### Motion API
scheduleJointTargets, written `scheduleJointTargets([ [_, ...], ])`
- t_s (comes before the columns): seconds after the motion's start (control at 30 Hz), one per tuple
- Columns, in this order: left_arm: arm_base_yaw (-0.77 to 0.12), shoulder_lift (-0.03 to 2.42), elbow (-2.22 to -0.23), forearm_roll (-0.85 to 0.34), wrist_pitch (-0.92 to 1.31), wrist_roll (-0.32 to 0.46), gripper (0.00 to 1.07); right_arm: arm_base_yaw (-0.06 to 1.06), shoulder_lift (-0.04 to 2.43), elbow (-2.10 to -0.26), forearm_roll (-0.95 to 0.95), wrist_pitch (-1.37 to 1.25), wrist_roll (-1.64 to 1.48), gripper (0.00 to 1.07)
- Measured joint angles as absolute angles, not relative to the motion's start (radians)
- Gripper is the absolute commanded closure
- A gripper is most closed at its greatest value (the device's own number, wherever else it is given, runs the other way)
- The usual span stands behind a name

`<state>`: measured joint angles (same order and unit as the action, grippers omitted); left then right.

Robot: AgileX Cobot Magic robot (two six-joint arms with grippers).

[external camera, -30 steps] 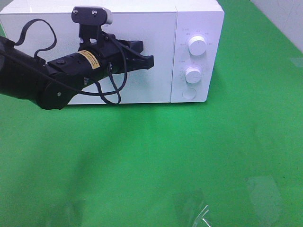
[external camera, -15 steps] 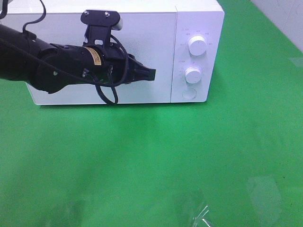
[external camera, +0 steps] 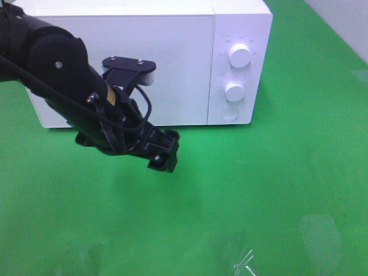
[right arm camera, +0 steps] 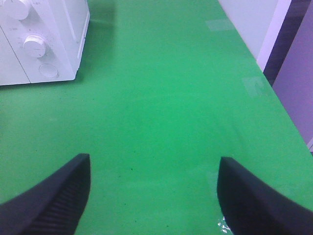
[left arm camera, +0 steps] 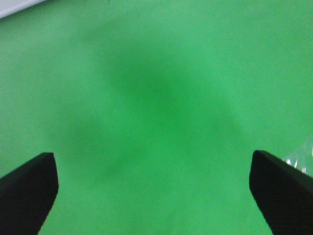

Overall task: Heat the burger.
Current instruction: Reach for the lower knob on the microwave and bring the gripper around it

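One white microwave (external camera: 172, 63) is noted at 12 o'clock on the green table (external camera: 276, 190), door shut. Two dials are counted on its 3 o'clock side, an upper knob (external camera: 240, 55) and a lower knob (external camera: 234, 91), with one round button (external camera: 229, 114) beneath. The left gripper (external camera: 164, 152) is held at 6 o'clock of the door, jaws spread wide and empty. The right gripper (right arm camera: 154, 181) is likewise spread and empty. The burger's place cannot be told.

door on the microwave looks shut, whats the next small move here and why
Probably bring the right gripper toward the lower dial of the microwave. Its door is shut, no burger shows in any view, and the left gripper hangs open over the green table, away from the door. The right one stands open on the dial side.
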<state>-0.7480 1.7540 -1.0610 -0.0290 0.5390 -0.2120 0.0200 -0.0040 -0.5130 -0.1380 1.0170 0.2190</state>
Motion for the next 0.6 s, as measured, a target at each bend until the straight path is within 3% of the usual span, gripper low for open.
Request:
scheduleJointTargets([
  [0.23, -0.748, 1.707, -1.061, -0.027, 0.896, -0.212, 0.07, 0.020, -0.004, -0.513, -0.138, 1.017, 0.219, 0.37],
  [0.43, -0.739, 1.635, -1.062, -0.021, 0.990, -0.212, 0.07, 0.020, -0.004, -0.513, -0.138, 1.017, 0.219, 0.37],
  [0.5, -0.709, 1.597, -1.065, -0.022, 1.012, -0.212, 0.07, 0.020, -0.004, -0.513, -0.138, 1.017, 0.219, 0.37],
  [0.57, -0.600, 1.521, -1.066, -0.022, 1.066, -0.187, 0.07, 0.020, -0.004, -0.513, -0.138, 1.017, 0.219, 0.37],
  [0.6, -0.600, 1.521, -1.066, -0.022, 1.066, -0.187, 0.07, 0.020, -0.004, -0.513, -0.138, 1.017, 0.219, 0.37],
])
